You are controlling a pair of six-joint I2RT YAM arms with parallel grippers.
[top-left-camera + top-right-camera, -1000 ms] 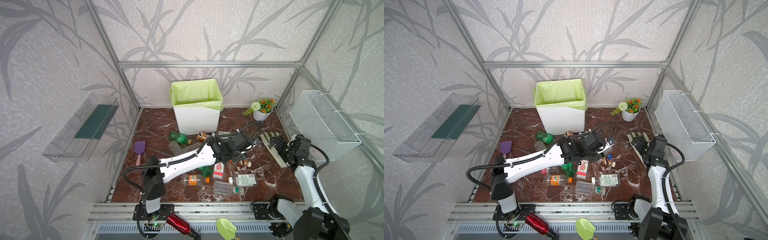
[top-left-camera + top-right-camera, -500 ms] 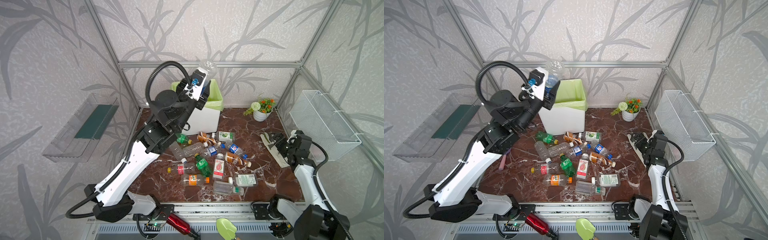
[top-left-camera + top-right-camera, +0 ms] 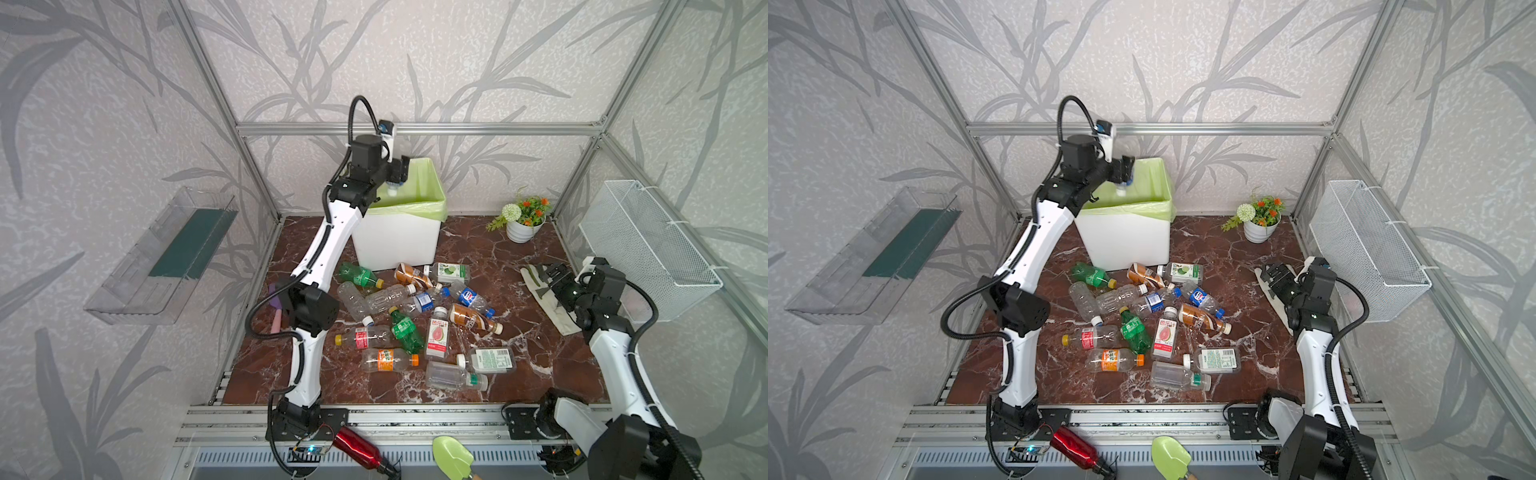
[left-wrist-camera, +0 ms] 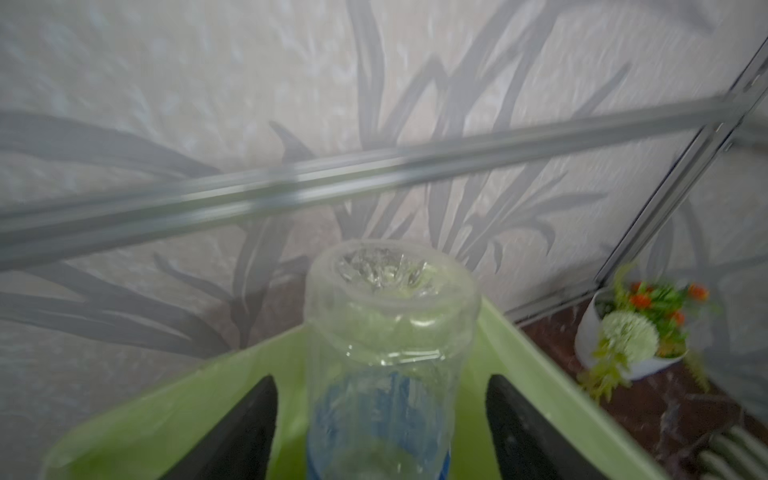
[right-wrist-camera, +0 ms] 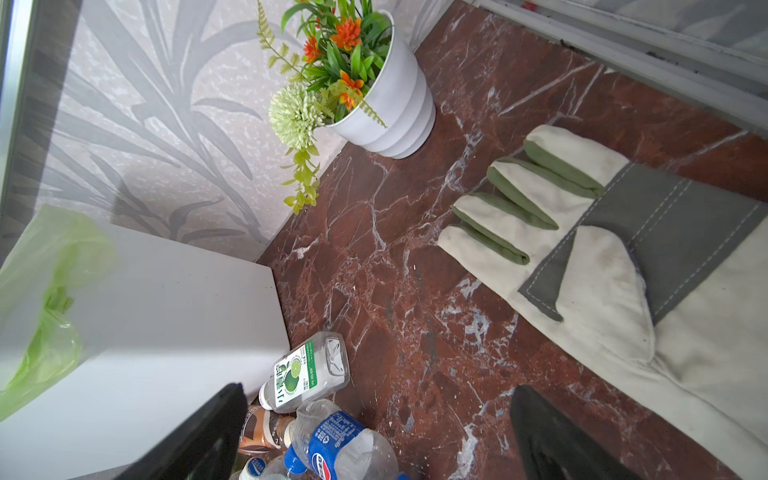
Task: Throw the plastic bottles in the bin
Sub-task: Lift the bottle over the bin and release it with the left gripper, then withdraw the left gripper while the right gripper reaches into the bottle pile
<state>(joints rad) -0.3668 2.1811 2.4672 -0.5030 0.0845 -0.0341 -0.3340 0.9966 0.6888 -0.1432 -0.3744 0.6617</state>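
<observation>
Bottle at the bin: one clear bottle with a blue label hangs cap-down over the 9 o'clock side of the mouth of the bin, between the fingers of the left tool.
Left tool: spread apart, a gap on each side of the bottle; it clamps nothing.
Bin: one, at 12 o'clock on the table, green liner over its rim.
Doing it well: likely let the bottle fall clear, then lift straight up so the fingers miss the liner.
Loose bottles: fourteen countable, heaped mid-table; two green, two brown, the rest clear.
Right tool: spread, empty, at 3 o'clock above one glove.
Flowerpot: one, at 1 o'clock.
</observation>
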